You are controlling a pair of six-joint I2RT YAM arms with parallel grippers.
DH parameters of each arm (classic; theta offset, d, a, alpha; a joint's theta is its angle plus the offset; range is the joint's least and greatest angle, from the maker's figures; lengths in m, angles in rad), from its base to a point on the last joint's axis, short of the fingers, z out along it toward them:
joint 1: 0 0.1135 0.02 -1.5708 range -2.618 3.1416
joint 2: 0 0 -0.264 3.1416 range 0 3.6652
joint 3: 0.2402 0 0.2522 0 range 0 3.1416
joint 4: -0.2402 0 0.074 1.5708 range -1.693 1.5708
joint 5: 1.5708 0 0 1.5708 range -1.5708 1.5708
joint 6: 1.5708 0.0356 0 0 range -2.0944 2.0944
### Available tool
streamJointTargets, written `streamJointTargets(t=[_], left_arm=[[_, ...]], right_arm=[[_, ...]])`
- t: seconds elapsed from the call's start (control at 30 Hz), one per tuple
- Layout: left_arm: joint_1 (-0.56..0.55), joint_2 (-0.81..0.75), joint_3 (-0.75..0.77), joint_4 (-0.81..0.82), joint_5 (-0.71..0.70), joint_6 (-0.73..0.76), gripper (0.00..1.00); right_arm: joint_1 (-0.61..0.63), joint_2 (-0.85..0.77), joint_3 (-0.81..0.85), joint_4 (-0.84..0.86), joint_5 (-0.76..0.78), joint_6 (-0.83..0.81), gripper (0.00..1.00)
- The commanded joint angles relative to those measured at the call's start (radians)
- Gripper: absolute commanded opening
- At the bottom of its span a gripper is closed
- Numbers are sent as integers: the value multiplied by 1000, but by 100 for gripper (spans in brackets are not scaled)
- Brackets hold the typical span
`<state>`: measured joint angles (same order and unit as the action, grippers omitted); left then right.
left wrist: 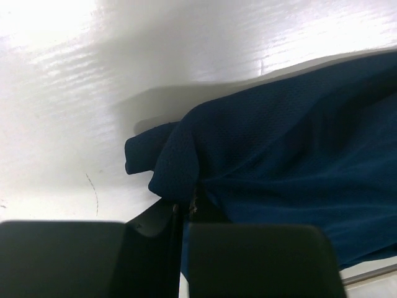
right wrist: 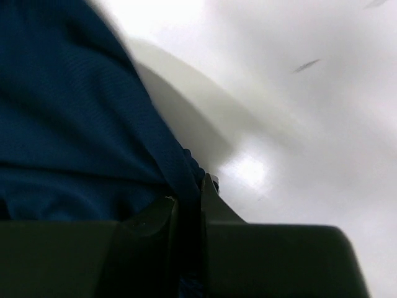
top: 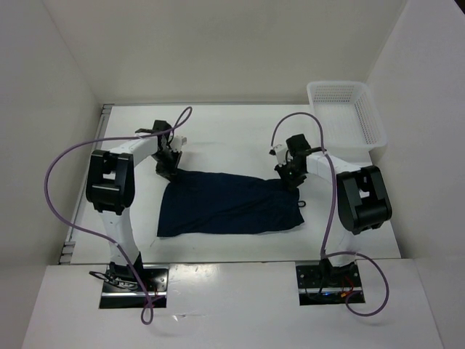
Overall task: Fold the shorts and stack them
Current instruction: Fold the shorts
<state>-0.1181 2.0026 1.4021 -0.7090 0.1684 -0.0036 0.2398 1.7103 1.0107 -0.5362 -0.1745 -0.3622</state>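
Both end effectors pinch the shorts [top: 229, 203], lying left-to-right.

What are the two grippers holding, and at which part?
Both hold the shorts: left gripper at the far left corner, right gripper at the far right corner.

Overhead view; two close wrist views

White mesh basket [top: 347, 113] at the far right corner, white table [top: 232, 134], white enclosure walls [top: 218, 43]
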Motion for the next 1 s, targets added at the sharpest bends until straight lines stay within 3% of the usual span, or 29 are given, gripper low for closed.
streamJointTargets(t=[0.0,0.2,0.27,0.33,0.37,0.4,0.47,0.5,0.6,0.77,0.97], left_arm=[[12,77,26,25,21,4,0],[100,90,187,71,-89,4,0],[100,122,259,71,-99,4,0],[100,145,297,59,-99,4,8],[91,145,320,49,-99,4,30],[90,145,321,49,-99,4,39],[81,145,331,49,-99,4,49],[81,122,322,49,-99,4,55],[81,41,276,49,-109,4,61],[81,-160,30,39,-161,4,60],[28,-365,-201,-67,-224,4,53]], right_arm=[[-2,81,104,137,111,68,6],[-36,157,327,151,121,144,5],[-36,181,376,151,110,153,26],[-36,192,411,160,119,154,50],[-36,192,422,160,119,154,60],[-36,192,443,171,139,154,74],[-36,169,463,171,148,154,79],[-36,160,473,162,148,131,79],[-36,98,473,134,126,106,81],[58,-35,312,35,47,-9,55],[122,-107,151,22,29,-87,55]])
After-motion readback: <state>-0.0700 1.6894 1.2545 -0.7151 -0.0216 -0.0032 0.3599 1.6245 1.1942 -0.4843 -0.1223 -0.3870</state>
